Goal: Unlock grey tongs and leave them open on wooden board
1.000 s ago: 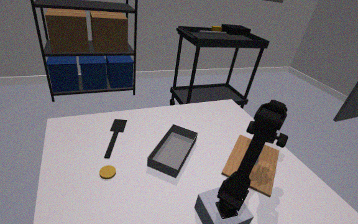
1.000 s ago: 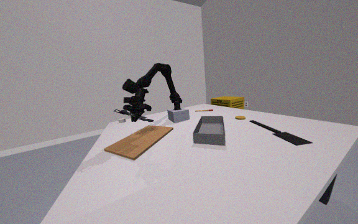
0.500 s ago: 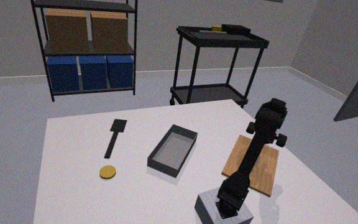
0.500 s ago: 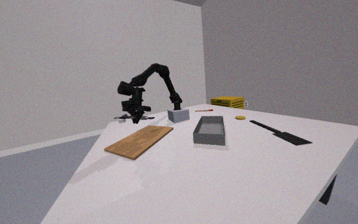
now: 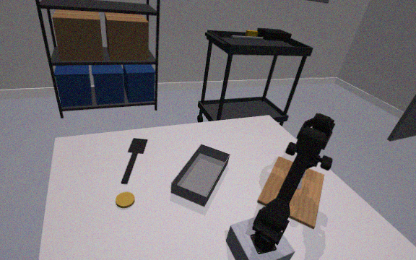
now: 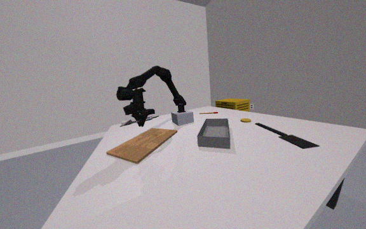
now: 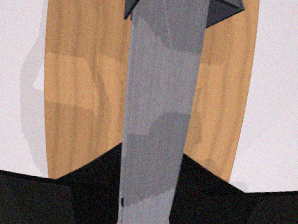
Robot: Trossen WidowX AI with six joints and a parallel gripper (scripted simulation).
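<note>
1. Top view: the wooden board (image 5: 309, 195) (image 6: 145, 143) (image 7: 75, 125) lies flat beside the right edge of the tabletop (image 5: 139, 231) (image 6: 218, 191); the roasting tin (image 5: 184, 196) (image 6: 214, 142) stands farther in from that edge, its inside bare of tongs.
2. The hand (image 5: 307, 159) (image 6: 142, 122) (image 7: 147, 148) is pinching the grey tongs (image 6: 151, 118) (image 7: 162, 100); in the exterior view they are up off the tabletop, lying nearly level; in the wrist view they cross in front of the board; whether they are locked, I cannot tell.
3. The black spatula (image 5: 138, 145) (image 6: 297, 141) lies toward the top view's far left corner of the tabletop; the yellow disc (image 5: 125, 199) (image 6: 246, 120) is near its handle end, inward from the left edge.
4. Exterior view: a thin red-ended stick (image 6: 208, 112) lies near the far edge, beyond the tin.
</note>
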